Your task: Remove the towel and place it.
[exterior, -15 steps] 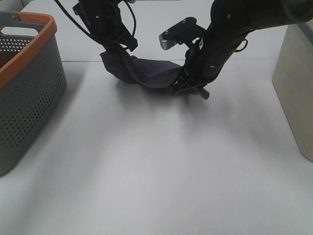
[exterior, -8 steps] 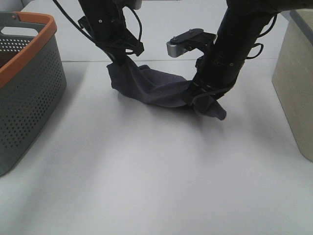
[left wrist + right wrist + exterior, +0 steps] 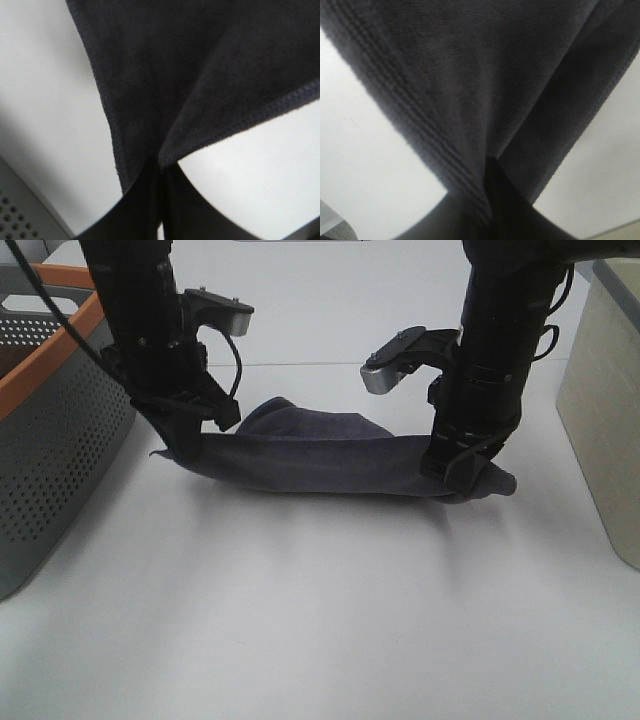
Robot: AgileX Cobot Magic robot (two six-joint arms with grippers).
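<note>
Placing step: the towel (image 3: 320,455) hangs stretched between my left pincer (image 3: 190,435) and right pincer (image 3: 460,470), each clamped on one end, its sagging middle near the counter (image 3: 320,620), well right of the basket (image 3: 60,430). Next, I judge, lowering both ends evenly until the cloth lies flat, then letting go.

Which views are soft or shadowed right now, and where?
Exterior high: sharp enough, even light, soft diffuse shadow on the table under the towel. Left wrist: towel hem stitching crisp, left gripper a dark silhouette. Right wrist: slightly soft, towel weave still visible, right gripper a dark silhouette.
</note>
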